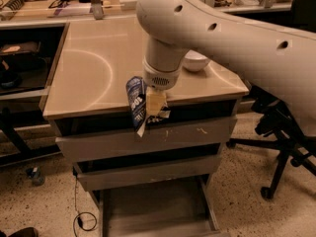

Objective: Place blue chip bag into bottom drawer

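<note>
- Foil, dark blue and crinkled: the blue chip bag point(136, 101) hangs upright in my gripper point(154, 105), just past the near edge of the countertop point(94, 68) and in front of the top drawer point(197, 135).
- My fingers are clamped on the bag's right side, roughly at mid-height. Its lower white sealed end dangles free below them.
- I judge the bag very light and mostly air, so weight is no worry. The foil looks slick and gives under pressure, so it could slide or twist in the pinch if I swing it fast.
- The contents are likely brittle, and a hard squeeze across the puffed middle would crush them. A flat sealed end or a side seam, where the foil is doubled and stiffer, is the safer place to hold.
- The bottom drawer point(153, 211) stands open, low and near, almost directly beneath the bag.
- The middle drawer point(148, 174) juts out less, so I judge the bag should come a little nearer before release.
- A white bowl point(195, 61) sits far right on the countertop, well apart from the bag.
</note>
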Controlling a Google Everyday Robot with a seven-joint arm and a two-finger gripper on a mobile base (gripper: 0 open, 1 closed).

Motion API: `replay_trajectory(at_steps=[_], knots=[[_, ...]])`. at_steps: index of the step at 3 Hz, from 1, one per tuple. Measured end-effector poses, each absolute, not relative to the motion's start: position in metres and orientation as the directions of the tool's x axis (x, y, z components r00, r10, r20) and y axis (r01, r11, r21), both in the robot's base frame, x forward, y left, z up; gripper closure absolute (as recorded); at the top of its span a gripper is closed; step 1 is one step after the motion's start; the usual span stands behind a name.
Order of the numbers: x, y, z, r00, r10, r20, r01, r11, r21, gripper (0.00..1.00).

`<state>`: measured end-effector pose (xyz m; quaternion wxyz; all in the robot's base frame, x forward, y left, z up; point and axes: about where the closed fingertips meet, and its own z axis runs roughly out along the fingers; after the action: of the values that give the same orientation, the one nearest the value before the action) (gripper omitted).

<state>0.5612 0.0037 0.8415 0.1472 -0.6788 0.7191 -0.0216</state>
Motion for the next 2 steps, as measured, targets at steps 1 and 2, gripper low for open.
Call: replay_trajectory(at_steps=[1,2], knots=[[0.563,0.003,0.845,-0.03,-0.983,-0.181,-0.967,0.075,-0.245,1.0],[0.526,-0.013,0.835,-0.099,-0.982,-0.163,-0.973,0.129,-0.189,1.0]])
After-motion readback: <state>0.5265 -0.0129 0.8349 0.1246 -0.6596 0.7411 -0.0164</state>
